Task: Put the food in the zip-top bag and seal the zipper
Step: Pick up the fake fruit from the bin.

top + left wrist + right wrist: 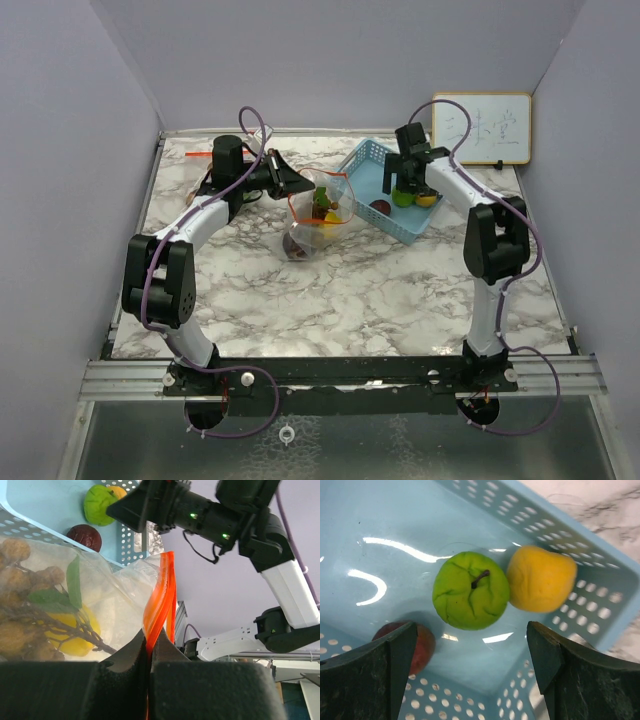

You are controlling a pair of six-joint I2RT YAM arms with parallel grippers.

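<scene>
A clear zip-top bag (pixel 318 215) with an orange zipper (pixel 161 595) stands open on the marble table. It holds a brown grape bunch (pixel 20 630), green leaves (pixel 74 580) and a yellow fruit (pixel 75 630). My left gripper (pixel 149 652) is shut on the bag's orange zipper rim and holds it up. My right gripper (pixel 472 665) is open, above the blue mesh basket (pixel 362 172). Below it lie a lime-green fruit (pixel 471 590), a yellow-orange fruit (pixel 541 578) and a dark red fruit (pixel 422 645).
A small whiteboard (pixel 482 128) leans on the back right wall. The basket (pixel 600 545) stands just to the right of the bag. Grey walls close in the table on three sides.
</scene>
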